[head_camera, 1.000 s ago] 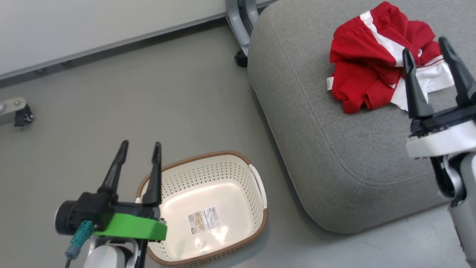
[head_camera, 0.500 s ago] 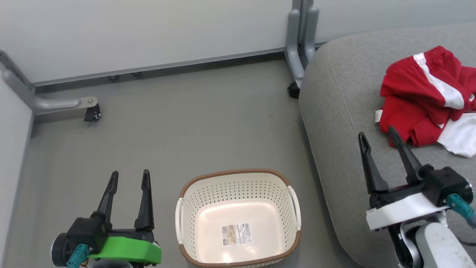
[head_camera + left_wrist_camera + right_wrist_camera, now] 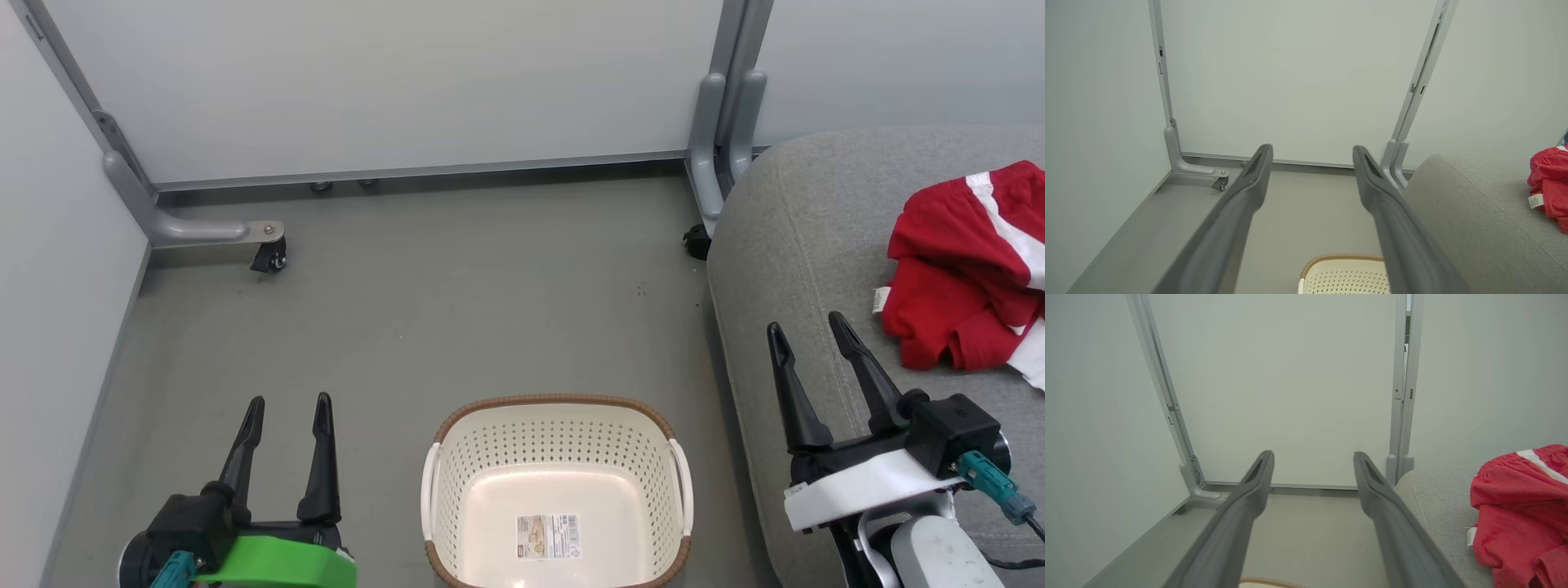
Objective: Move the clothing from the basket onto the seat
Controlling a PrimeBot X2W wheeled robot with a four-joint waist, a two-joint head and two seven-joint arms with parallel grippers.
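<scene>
Head downward — wrists forward, common basket [image 3: 555, 441]

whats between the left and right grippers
The empty basket stands on the floor between the left gripper and right gripper, seen in the head view.

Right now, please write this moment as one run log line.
basket: on floor, no clothing inside | clothing: on seat | left gripper: open, empty | right gripper: open, empty

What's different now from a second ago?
The view has swung; the right gripper has drawn back from the clothing to its rest pose. Unchanged: left gripper and right both open and empty, clothing on the seat, basket empty.
</scene>
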